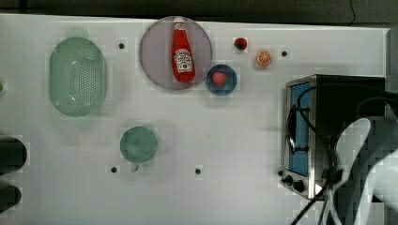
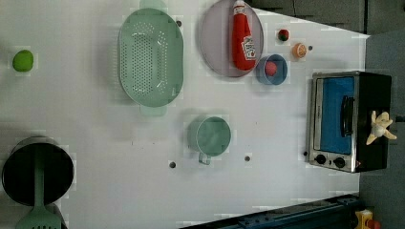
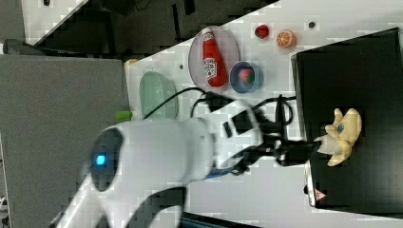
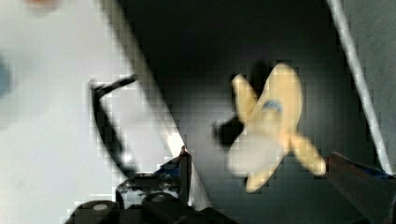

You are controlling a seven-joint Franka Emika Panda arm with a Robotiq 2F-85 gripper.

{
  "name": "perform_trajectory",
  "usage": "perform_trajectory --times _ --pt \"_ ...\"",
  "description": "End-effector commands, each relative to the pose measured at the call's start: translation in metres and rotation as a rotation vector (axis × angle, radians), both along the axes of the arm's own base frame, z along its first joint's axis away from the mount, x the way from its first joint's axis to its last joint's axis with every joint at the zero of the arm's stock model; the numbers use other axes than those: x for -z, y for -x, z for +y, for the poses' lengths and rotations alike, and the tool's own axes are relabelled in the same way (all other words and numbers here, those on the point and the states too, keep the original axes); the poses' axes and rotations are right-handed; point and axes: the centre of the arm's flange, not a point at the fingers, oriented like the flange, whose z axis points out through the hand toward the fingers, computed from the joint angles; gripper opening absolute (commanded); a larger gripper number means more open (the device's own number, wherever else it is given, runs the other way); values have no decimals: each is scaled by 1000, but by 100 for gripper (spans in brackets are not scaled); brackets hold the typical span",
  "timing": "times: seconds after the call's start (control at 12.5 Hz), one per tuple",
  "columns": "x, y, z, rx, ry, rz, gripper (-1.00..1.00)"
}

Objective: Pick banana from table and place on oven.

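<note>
Banana lying free on black oven top, below wide-spread fingers of gripper. Now to lift straight up, away from peel flaps, without brushing fruit or pushing it toward edge.

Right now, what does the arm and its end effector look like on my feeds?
The arm is glossy white with rounded, bulky links; one joint cap is dark grey with a glowing blue light. Black cables loop along it toward the wrist. The end effector is black, with a blue part at its base in the wrist view.
</note>
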Motion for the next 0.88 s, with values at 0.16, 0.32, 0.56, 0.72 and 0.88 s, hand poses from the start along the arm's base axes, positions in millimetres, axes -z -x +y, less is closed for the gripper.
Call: perform_trajectory --times 0.16,0.32,0.56,0.72,0.88 --pt "-116 -6 82 123 -65 -69 100" --pt "-142 -11 140 255 -80 -71 100" --pt "-169 -20 227 361 -68 -121 100" --pt "-172 -12 269 453 -62 -99 100" --pt "-169 -1 290 598 -50 -73 100"
